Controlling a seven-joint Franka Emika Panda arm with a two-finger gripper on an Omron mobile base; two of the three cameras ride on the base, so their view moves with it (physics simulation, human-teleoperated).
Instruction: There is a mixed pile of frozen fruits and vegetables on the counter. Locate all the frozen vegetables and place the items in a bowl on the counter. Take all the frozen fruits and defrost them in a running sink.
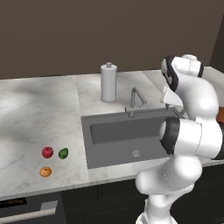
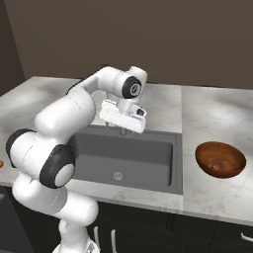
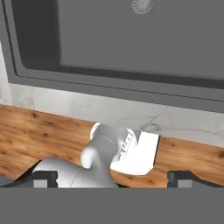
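The claw (image 3: 112, 178) is standing with its two dark finger tips (image 3: 43, 178) wide apart and is gripping nothing. It is hanging above the sink (image 2: 148, 163) (the round drain (image 3: 142, 6) is showing at the top of the hand view). On the desk (image 1: 39, 109), left of the sink, the red apple (image 1: 47, 152) and the green piece (image 1: 63, 153) are lying just beside each other, and the orange (image 1: 45, 172) is lying near them, closer to the front edge. The bowl (image 2: 220, 159) is sitting right of the sink. The paper-towel cylinder (image 1: 109, 82) is standing behind the faucet (image 1: 135, 99).
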